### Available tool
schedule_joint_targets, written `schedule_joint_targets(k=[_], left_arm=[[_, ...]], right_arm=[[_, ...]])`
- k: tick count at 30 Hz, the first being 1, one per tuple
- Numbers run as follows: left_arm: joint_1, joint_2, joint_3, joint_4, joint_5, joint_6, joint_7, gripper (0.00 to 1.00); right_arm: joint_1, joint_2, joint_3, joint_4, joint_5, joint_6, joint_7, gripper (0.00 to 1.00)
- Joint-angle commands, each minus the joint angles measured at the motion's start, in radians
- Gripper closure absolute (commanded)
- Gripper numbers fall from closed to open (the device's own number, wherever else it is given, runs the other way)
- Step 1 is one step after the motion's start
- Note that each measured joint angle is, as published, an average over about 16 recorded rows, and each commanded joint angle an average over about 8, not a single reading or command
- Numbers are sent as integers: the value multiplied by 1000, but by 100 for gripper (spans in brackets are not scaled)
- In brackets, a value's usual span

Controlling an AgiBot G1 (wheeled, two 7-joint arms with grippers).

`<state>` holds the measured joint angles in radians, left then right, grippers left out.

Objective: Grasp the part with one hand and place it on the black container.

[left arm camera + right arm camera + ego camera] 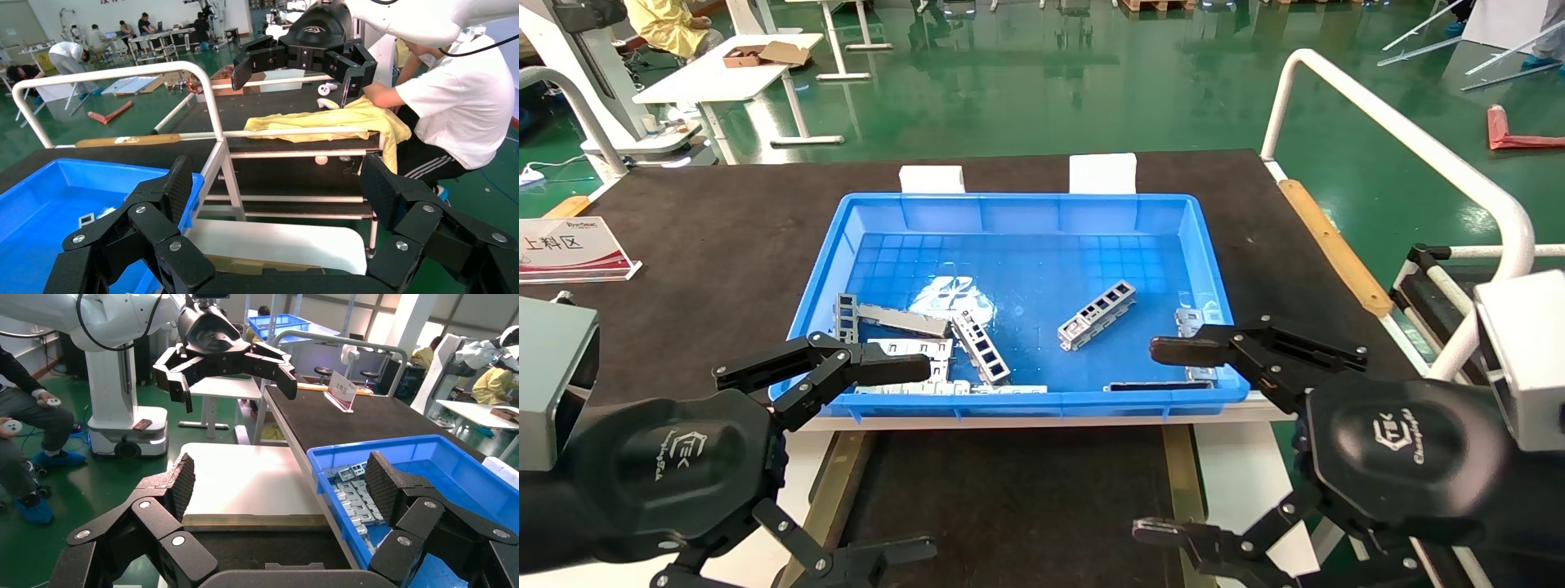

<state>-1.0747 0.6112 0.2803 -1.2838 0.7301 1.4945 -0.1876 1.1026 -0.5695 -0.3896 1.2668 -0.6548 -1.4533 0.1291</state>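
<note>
Several silver-grey metal pieces lie in the blue crate (pixel 1017 208). One ladder-like part (pixel 1097 314) lies right of the crate's middle, and another (pixel 981 347) lies slanted near the front. The black container (pixel 1009 498), with olive strips on its sides, lies in front of the crate, between my two grippers. My left gripper (pixel 915 457) is open and empty, over the container's left side near the crate's front left corner. My right gripper (pixel 1156 441) is open and empty, over the container's right side near the crate's front right corner. Both wrist views show wide-open jaws with nothing between them.
Wider flat slotted plates (pixel 903 353) lie at the crate's front left. Two white foam blocks (pixel 932 178) stand behind the crate. A sign stand (pixel 568 249) is at the far left. A white rail (pixel 1418 139) and a wooden strip (pixel 1336 245) border the right side.
</note>
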Motion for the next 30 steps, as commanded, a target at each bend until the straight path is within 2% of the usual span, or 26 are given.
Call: schedule_joint_targets(k=[1,30], left_arm=[[0,0,0,0,0,0,0,0],[0,0,0,0,0,0,0,0]], right_arm=[[0,0,0,0,0,0,0,0],[0,0,0,0,0,0,0,0]])
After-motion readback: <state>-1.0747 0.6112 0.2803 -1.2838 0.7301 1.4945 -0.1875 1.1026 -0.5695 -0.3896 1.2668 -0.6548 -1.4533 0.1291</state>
